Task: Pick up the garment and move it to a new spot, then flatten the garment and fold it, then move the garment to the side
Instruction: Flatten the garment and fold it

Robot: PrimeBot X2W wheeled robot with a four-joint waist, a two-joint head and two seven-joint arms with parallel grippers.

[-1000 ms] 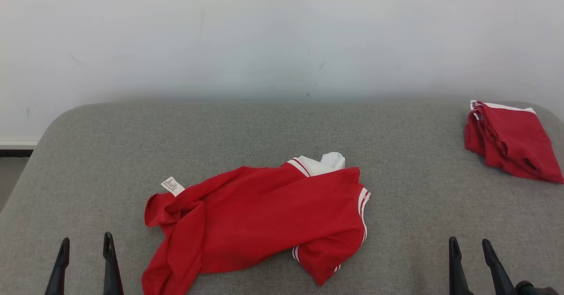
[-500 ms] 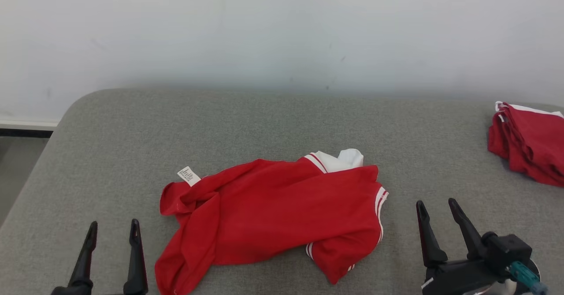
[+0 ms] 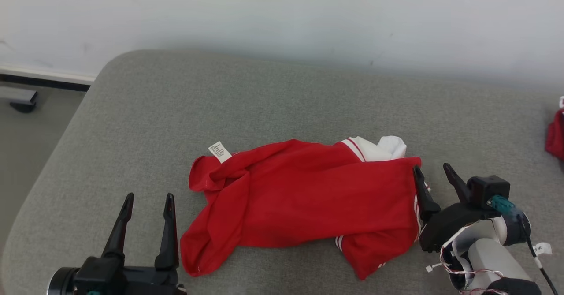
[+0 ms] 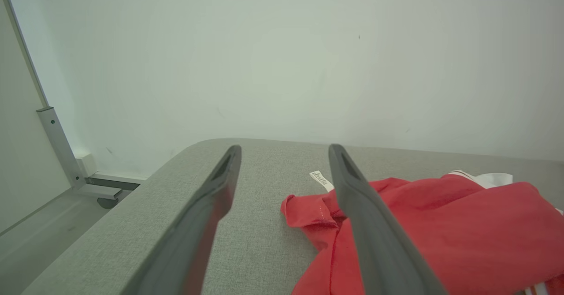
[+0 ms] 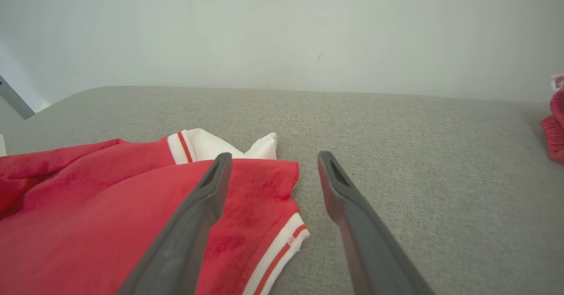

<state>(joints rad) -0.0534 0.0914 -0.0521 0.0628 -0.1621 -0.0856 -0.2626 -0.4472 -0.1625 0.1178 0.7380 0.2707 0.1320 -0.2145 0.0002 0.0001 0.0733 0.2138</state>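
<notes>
Starting at the left, noted the left gripper (image 3: pixel 149 196) well above the grey woven padded surface (image 3: pixel 264 92), long dark fingers spread and holding nothing. Placed just beside the garment's lower left fold, apart from it.

Found the crumpled red short-sleeved shirt with white striped trim (image 3: pixel 308 198) lying mid-surface, nearer the front edge. Bunched and twisted at its left end, with a small white care label (image 3: pixel 219 151) turned out at the upper left and a white collar (image 3: pixel 381 147) showing at the upper right. Not lifted; pick-up judged not yet begun.

Recorded the right gripper (image 3: pixel 431 168) at the shirt's right edge, likewise spread and empty. Straddling that edge in the right wrist view: one finger over the red cloth near the white striped sleeve cuff (image 5: pixel 282 244), the other over bare surface. Cannot tell whether touching the cloth.

Logged a second red folded cloth bundle (image 3: pixel 556 134) at the far right, well apart.

Risks, as judgement:
- Closing on the cuff alone: likely to take one thin layer and slip under the shirt's weight.
- Pressing down too hard: likely to pinch the padded cover along with the cloth.
- Closing the left side short of the fold: a miss, leaving a one-sided lift and a tighter twist.
- Carrying too far right: mixing with the second bundle.
</notes>
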